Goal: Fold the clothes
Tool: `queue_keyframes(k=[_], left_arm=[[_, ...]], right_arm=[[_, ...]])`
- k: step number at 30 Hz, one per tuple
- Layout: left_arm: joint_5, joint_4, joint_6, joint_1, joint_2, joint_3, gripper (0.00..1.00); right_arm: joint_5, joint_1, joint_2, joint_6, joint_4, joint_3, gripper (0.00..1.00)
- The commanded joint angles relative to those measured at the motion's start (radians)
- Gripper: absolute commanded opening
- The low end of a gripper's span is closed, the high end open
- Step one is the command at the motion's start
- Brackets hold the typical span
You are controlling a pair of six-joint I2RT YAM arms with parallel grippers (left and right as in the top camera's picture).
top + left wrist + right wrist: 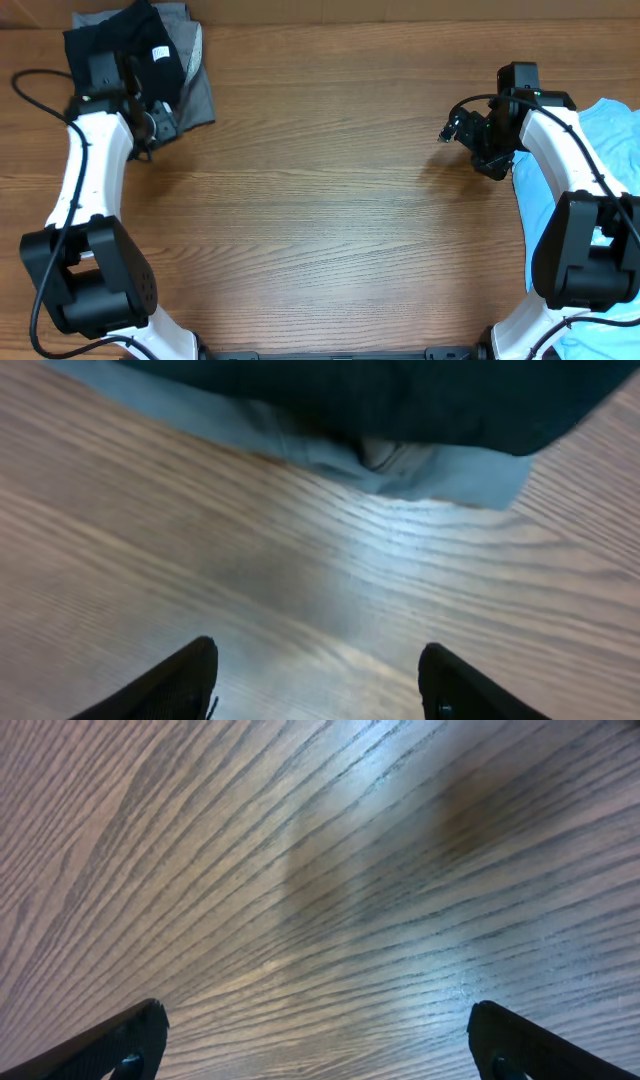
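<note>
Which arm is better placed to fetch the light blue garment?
Right, probably. The right gripper is open, empty, near the light blue garment; the left gripper sits far off by the dark clothes.

The counter [330, 220] is brown wood with clear grain and a soft sheen where light falls. The black garment [130, 30], grey garment [198, 95] and pale blue cloth [625, 130] look soft and matt

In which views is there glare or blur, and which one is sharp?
Overhead: evenly lit and sharp, no strong glare on the table. Left wrist: soft focus, the grey cloth blurred, a pale sheen on the table below it. Right wrist: grain sharp, a bright sheen near the top, a dim shadow patch beside it.
</note>
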Motion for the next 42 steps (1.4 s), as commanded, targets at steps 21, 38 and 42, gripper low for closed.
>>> queue_keyframes(k=[21, 38, 42], left_arm=[[0.069, 0.419, 0.094, -0.002, 0.051, -0.165, 0.73], [0.156, 0.599, 0.164, -0.003, 0.137, -0.130, 0.68], [0.196, 0.603, 0.164, -0.007, 0.137, -0.127, 0.67]], right_arm=[[0.006, 0.002, -0.031, 0.000, 0.003, 0.018, 1.00], [0.006, 0.002, -0.031, 0.000, 0.003, 0.018, 1.00], [0.006, 0.002, -0.031, 0.000, 0.003, 0.018, 1.00]])
